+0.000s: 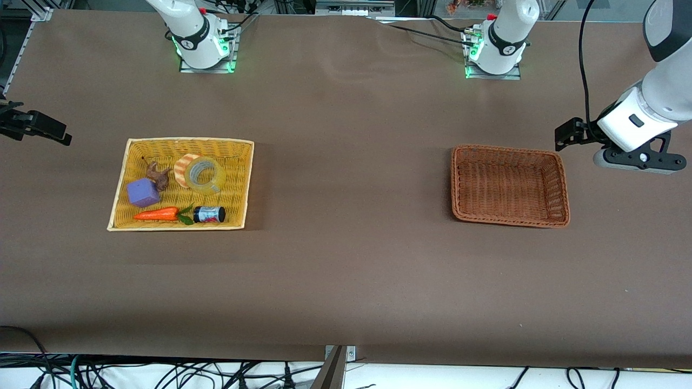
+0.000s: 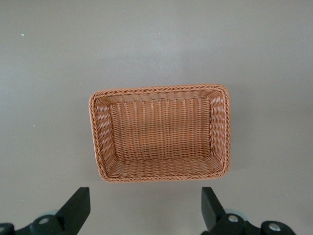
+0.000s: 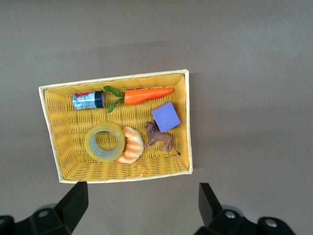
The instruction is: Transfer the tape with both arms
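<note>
Yellow wicker holds everything I need: the tape (image 1: 201, 174) lies flat in the yellow tray (image 1: 244, 183) toward the right arm's end of the surface (image 1: 346, 270), leaning against a striped croissant toy (image 1: 184, 165). A brown animal figure (image 1: 158, 174) and a purple block (image 1: 142, 193) sit beside them, with a carrot (image 1: 157, 214) and a small jar (image 1: 209, 214) nearer the front camera.

My right hand (image 3: 142, 205) hangs high over that tray, fingers spread wide and holding nothing, so I judge it is staged to drop straight onto the roll. My left hand (image 2: 145, 208) hangs over the brown basket (image 1: 562, 183) at the left arm's end, equally wide and bare. That basket has nothing in it, which suggests it is the destination.

Tray and basket lie well apart, which I take as the reason both arms are needed: one picks, passes between, the other delivers.
</note>
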Controlling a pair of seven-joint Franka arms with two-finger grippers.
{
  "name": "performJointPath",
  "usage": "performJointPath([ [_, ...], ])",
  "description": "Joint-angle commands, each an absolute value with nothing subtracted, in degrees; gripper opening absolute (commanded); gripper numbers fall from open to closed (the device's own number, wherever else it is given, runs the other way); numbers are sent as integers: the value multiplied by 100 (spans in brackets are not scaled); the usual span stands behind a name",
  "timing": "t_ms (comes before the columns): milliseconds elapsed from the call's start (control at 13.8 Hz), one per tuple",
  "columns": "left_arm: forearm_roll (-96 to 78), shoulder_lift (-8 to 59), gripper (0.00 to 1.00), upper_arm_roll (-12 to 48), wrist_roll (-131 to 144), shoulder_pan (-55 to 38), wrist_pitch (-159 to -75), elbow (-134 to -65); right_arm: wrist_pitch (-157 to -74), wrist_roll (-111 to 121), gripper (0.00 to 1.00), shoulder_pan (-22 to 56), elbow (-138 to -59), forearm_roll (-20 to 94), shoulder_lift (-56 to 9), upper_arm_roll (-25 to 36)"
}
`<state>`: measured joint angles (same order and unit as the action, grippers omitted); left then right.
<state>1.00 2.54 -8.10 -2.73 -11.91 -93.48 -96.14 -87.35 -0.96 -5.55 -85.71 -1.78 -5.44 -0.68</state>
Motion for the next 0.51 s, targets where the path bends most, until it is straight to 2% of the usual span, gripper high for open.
performJointPath([
  [0,-35,176,100,-809,-422,-1169,-9308,-9677,-8569,26,100,-615,-8394,-149,-598,-79],
  [436,-35,184,100,-809,-413,-1169,-9308,-9703,-8604,26,100,-580,-8394,-158,-606,-114],
])
